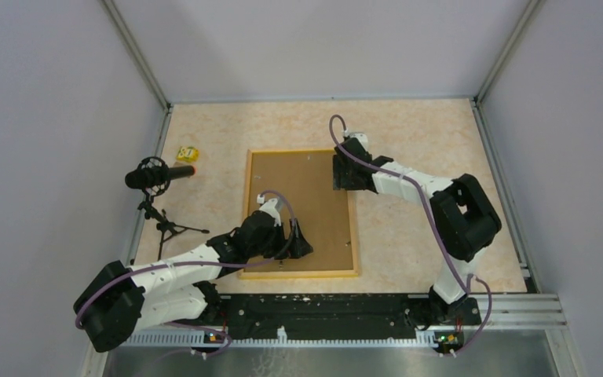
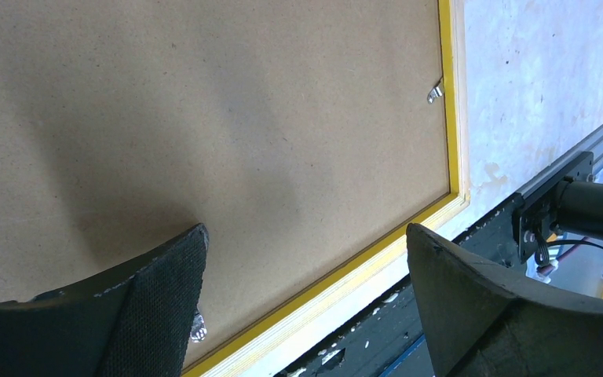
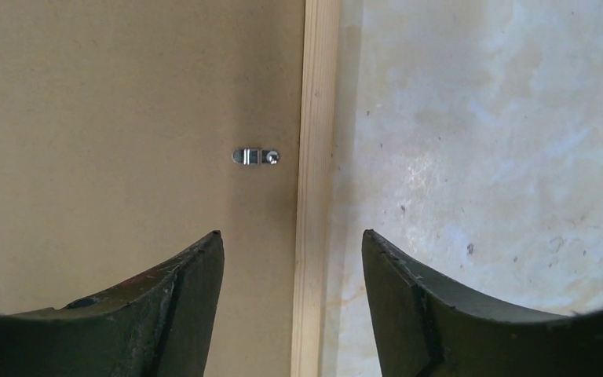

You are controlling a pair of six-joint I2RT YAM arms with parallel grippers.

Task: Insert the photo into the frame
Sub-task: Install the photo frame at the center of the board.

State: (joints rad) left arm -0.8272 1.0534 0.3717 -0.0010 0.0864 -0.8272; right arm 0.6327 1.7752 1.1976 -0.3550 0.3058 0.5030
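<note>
With left gripper [image 2: 306, 230] and right gripper [image 3: 291, 233] spread empty over the frame [image 1: 298, 151] lying back-up on the table [image 1: 416, 126] (photo not visible), we risk shifting the backing board [image 1: 298, 196] if a finger snags the retaining clip [image 3: 255, 156].

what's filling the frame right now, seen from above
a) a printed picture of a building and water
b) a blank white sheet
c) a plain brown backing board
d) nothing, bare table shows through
c: the frame lies flat with a brown backing board filling its opening, and a small metal clip sits at the board's edge.
</note>
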